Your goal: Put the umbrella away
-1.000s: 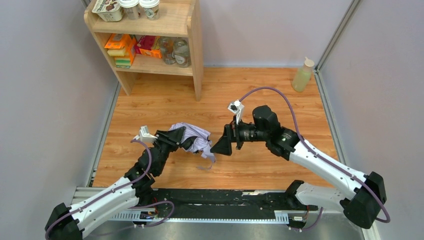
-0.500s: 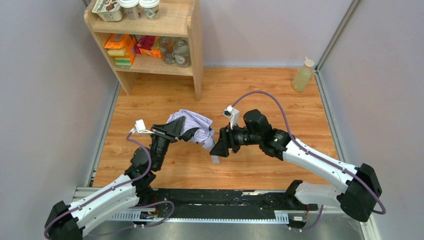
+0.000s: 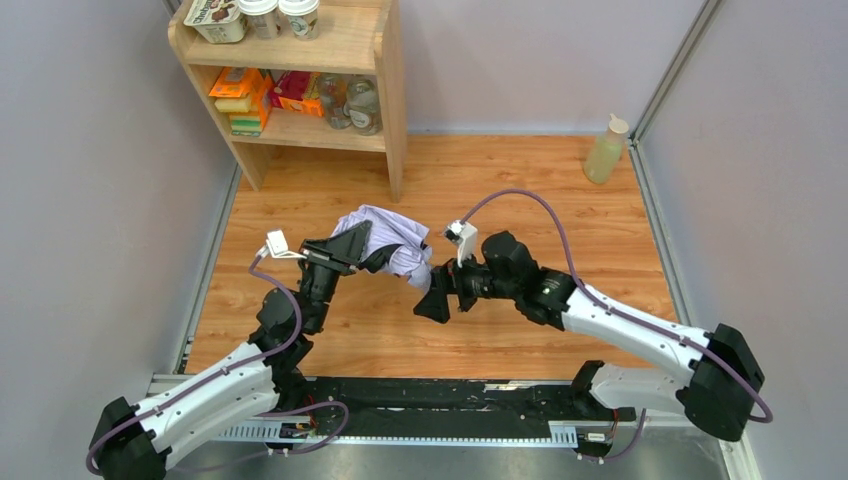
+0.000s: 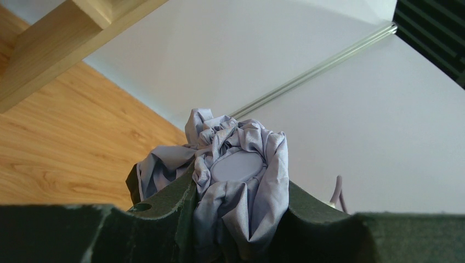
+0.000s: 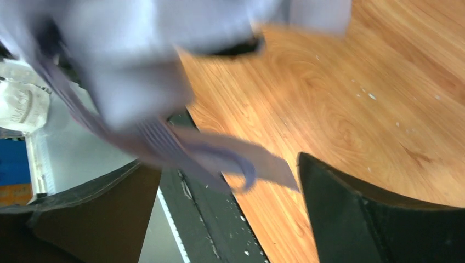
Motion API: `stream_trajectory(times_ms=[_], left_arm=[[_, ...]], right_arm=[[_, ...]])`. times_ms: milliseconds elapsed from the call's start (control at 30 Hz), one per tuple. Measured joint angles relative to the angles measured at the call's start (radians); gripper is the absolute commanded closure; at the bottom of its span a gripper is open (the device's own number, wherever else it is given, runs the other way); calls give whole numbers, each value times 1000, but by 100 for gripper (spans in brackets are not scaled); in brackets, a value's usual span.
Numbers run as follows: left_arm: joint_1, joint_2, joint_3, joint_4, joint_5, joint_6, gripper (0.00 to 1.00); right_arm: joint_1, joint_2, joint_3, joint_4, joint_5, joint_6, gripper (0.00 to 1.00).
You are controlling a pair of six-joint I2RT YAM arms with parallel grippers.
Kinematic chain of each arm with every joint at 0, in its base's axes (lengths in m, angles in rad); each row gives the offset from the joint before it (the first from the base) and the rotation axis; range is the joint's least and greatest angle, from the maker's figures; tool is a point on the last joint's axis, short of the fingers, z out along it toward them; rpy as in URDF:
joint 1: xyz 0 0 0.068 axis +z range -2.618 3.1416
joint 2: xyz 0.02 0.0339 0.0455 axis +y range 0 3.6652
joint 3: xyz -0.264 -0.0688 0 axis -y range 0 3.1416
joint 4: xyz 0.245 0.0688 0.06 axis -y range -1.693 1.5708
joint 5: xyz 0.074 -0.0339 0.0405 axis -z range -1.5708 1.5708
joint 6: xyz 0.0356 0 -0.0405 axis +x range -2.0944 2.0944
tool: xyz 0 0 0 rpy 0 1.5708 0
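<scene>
The umbrella [image 3: 392, 238] is a folded bundle of pale lilac fabric, held off the wooden floor in the middle of the top view. My left gripper [image 3: 352, 246] is shut on its left end. In the left wrist view the fabric and a round lilac cap [image 4: 237, 166] sit between my dark fingers [image 4: 159, 205]. My right gripper [image 3: 436, 298] is open, just right of and below the bundle. In the right wrist view the blurred fabric [image 5: 137, 71] and a lilac strap [image 5: 230, 159] hang above the gap between the fingers [image 5: 351, 213].
A wooden shelf unit [image 3: 385, 90] with jars, cups and boxes stands at the back left. A pale green bottle [image 3: 606, 150] stands at the back right corner. Grey walls close both sides. A black rail [image 3: 440, 400] runs along the near edge.
My left gripper has lifted the umbrella up and back a little. My right gripper has moved down, coming in under the bundle's right end.
</scene>
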Motion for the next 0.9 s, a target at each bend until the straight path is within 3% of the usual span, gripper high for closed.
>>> stream_trajectory(times_ms=[200, 400, 433, 467, 500, 533, 567, 600, 733, 900], left_arm=[[0, 1, 72, 1, 3, 7, 100], [0, 22, 120, 15, 14, -26, 100], [0, 29, 129, 15, 20, -30, 100], [0, 36, 139, 14, 26, -32, 100], [0, 42, 148, 14, 32, -33, 100], [0, 47, 159, 14, 36, -31, 100], [0, 50, 169, 14, 40, -29, 100], [0, 52, 177, 14, 44, -16, 100], [0, 58, 250, -10, 79, 159, 100], [0, 64, 307, -12, 125, 491, 100]], right_arm=[[3, -193, -218, 156, 26, 6, 0], [3, -204, -304, 395, -21, -4, 3], [3, -199, -304, 436, -21, -6, 8], [3, -195, -304, 465, -21, -6, 21], [3, -192, -304, 495, -21, -6, 41], [3, -187, -303, 522, -21, -8, 70], [3, -182, -301, 538, -21, -6, 91], [3, -180, -298, 547, -22, -5, 100], [7, -183, -238, 455, -44, 66, 100], [18, -200, 63, -9, 6, 80, 100]])
